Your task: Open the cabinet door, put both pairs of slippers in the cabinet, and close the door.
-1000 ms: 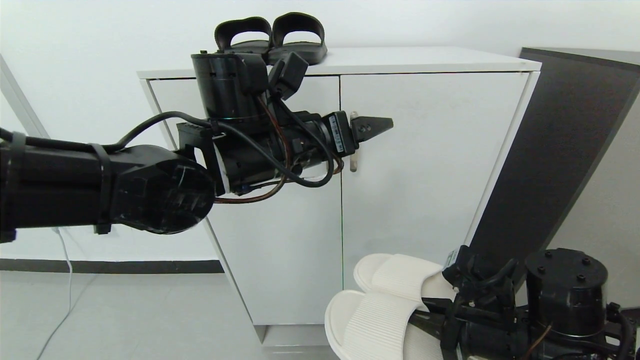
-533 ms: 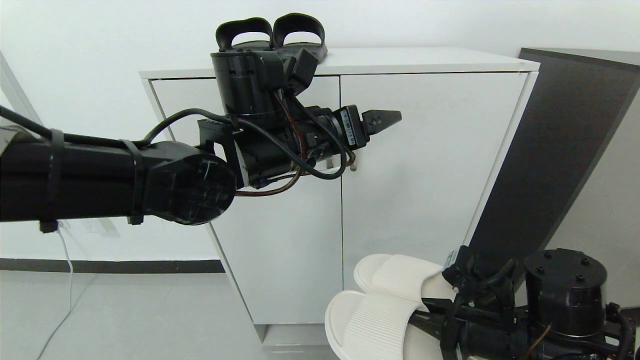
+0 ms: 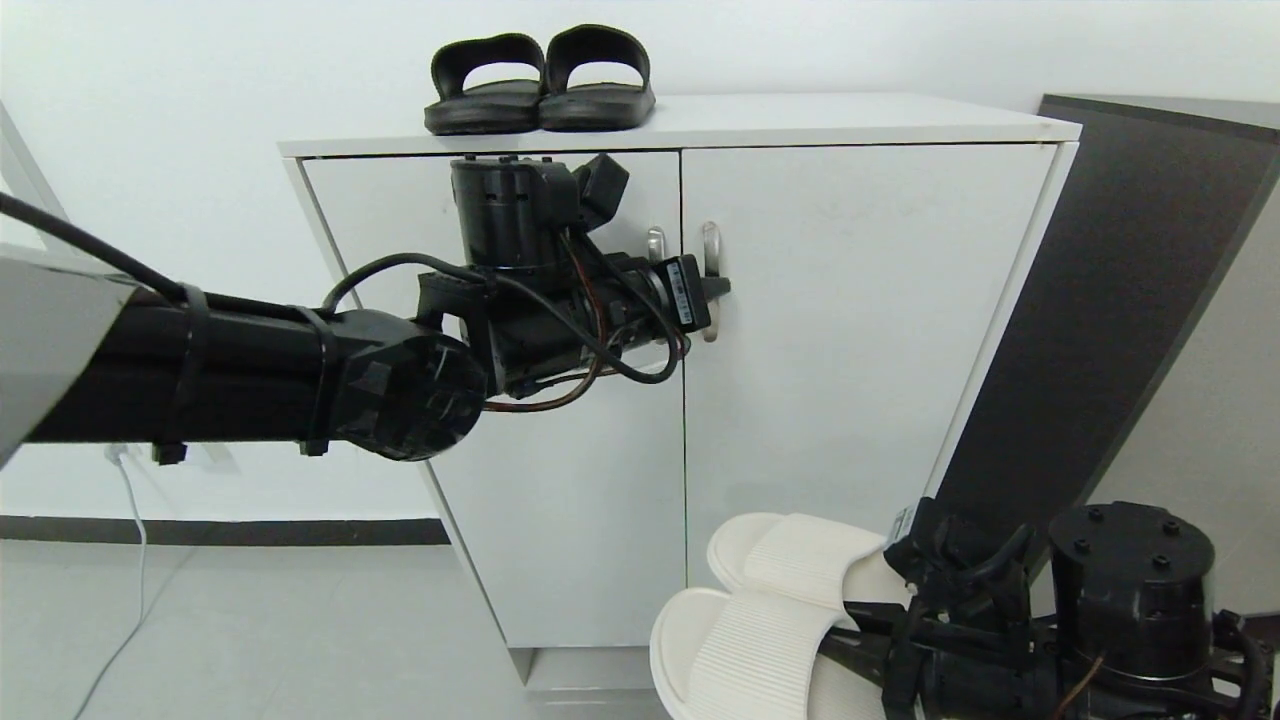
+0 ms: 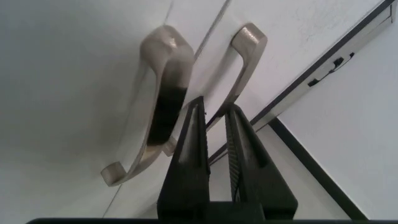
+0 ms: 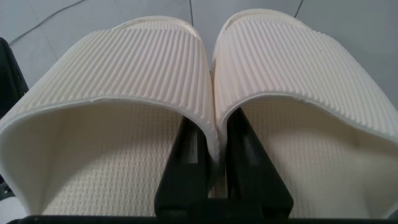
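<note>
Left gripper at the handles, both doors shut, one handle gripped

The left gripper [image 3: 718,290] sits right at the two door handles [image 4: 158,106] of the white cabinet [image 3: 860,122]. Its jaws are nearly pinched together with one handle between them, so I'd guess a pull from here opens that door, even though the handles are so close together. The right gripper [image 5: 214,171] is clamped on the inner edges of the white slippers [image 3: 770,600], low in front of the right door, where a swinging door could knock them loose. The black slippers [image 3: 540,85] are on the cabinet top near the front edge, and a jerky pull might shake them off.
</note>
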Robot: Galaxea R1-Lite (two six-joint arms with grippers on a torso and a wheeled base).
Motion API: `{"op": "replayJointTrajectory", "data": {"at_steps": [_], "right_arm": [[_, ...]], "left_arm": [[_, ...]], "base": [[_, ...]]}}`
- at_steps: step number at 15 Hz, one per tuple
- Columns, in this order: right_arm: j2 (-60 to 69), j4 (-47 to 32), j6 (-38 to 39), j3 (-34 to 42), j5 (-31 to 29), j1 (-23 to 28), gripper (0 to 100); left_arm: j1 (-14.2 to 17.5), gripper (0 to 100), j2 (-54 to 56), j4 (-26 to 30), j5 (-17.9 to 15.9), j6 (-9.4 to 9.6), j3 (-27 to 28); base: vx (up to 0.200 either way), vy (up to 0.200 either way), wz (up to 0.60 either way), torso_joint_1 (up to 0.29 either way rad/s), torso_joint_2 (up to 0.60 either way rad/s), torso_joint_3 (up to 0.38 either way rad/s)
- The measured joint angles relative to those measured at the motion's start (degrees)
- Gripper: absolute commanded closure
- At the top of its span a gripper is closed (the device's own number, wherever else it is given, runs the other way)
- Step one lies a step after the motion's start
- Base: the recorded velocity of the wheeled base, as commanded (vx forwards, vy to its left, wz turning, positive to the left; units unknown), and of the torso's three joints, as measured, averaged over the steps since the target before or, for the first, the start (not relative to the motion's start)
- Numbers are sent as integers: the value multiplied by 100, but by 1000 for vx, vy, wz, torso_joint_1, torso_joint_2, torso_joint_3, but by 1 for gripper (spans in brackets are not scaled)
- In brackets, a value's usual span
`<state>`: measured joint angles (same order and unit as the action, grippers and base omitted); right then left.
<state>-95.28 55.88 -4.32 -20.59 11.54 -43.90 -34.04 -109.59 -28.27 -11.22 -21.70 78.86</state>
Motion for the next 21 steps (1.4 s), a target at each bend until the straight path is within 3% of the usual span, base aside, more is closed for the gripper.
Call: {"op": "replayJointTrajectory", "data": {"at_steps": [3,6,13,16,18,21], "right_arm": [[2,45,-4,67,195,-15,100],[13,400,-345,397,846,-17,100],[30,499,-542,761,1317,-22,100],[33,592,-681,856,1396,-34,100],[33,597,-775,889,1399,-34,100],[30,600,-784,905,1402,-34,100]], "left_arm": [[-39,100,257,-17,-82,-121,-428],[-193,100,660,-60,-104,-148,-998],[-761,100,1597,-877,-38,-145,-2360],[-560,100,1783,-1007,-38,-167,-2492],[-293,100,1766,-1031,-61,-325,-2476],[-20,100,1565,-1367,-83,-375,-2352]], "base": [[0,0,0,0,0,0],[0,0,0,0,0,0],[0,0,0,0,0,0],[0,0,0,0,0,0],[0,0,0,0,0,0],[0,0,0,0,0,0]]}}
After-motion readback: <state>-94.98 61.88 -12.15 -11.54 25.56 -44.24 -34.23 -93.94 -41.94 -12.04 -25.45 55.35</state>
